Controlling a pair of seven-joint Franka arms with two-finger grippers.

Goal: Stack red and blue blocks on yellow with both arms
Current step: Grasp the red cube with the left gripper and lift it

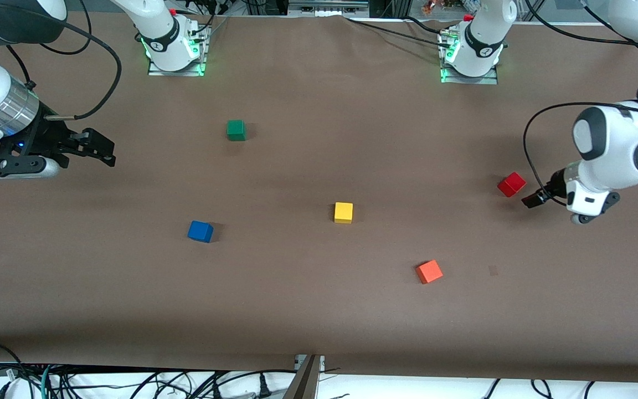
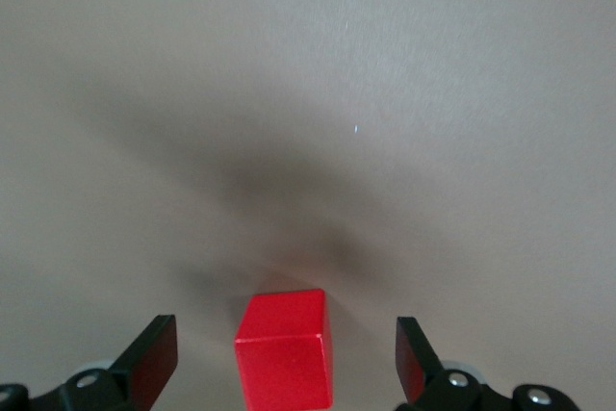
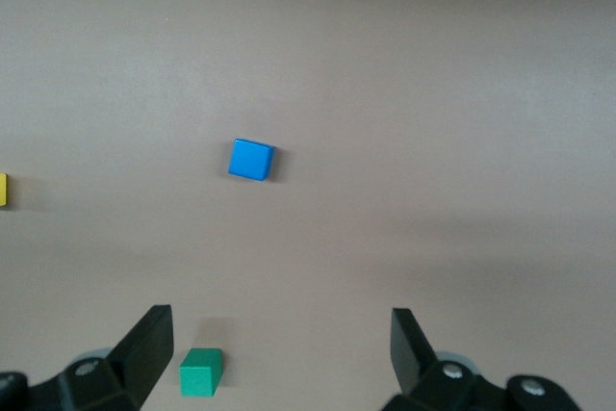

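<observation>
The left gripper [image 1: 530,199] is set low at the left arm's end of the surface [image 1: 319,310], just beside the red block [image 1: 512,184]. In the left wrist view its fingers [image 2: 154,358] are spread wide w/ the red block [image 2: 285,348] lined up between them, clear gaps on both sides, nothing gripped. That pose is judged to be the approach for a pick: the opening is wider than the cube so the fingers can be lowered round it before closing.

The right gripper [image 1: 94,148] is held up over the right arm's end of the surface, well apart from any cube. Its fingers [image 3: 144,353] are also wide open and empty; the blue block [image 3: 252,160] and the green cube [image 3: 200,372] are seen below it in the right wrist view. This arm is judged to be waiting, or staged for the blue block.

The blue block [image 1: 200,231] lies toward the right arm's end, nearer the front camera than the green cube [image 1: 236,129]. The yellow cube [image 1: 343,212] sits approx. mid-surface w/ nothing on it, so 0 of 2 blocks are stacked. An orange-red cube [image 1: 429,271] lies nearer the front camera than the yellow, toward the left arm's end; it is not part of the task. All 5 cubes are well apart, which leaves room for the fingers.

The surface is covered in plain matte brown, faintly creased. The 2 arm bases [image 1: 172,47] are bolted along its edge w/ green lights lit. Loose black cables [image 1: 130,382] lie past the edge nearest the front camera.
</observation>
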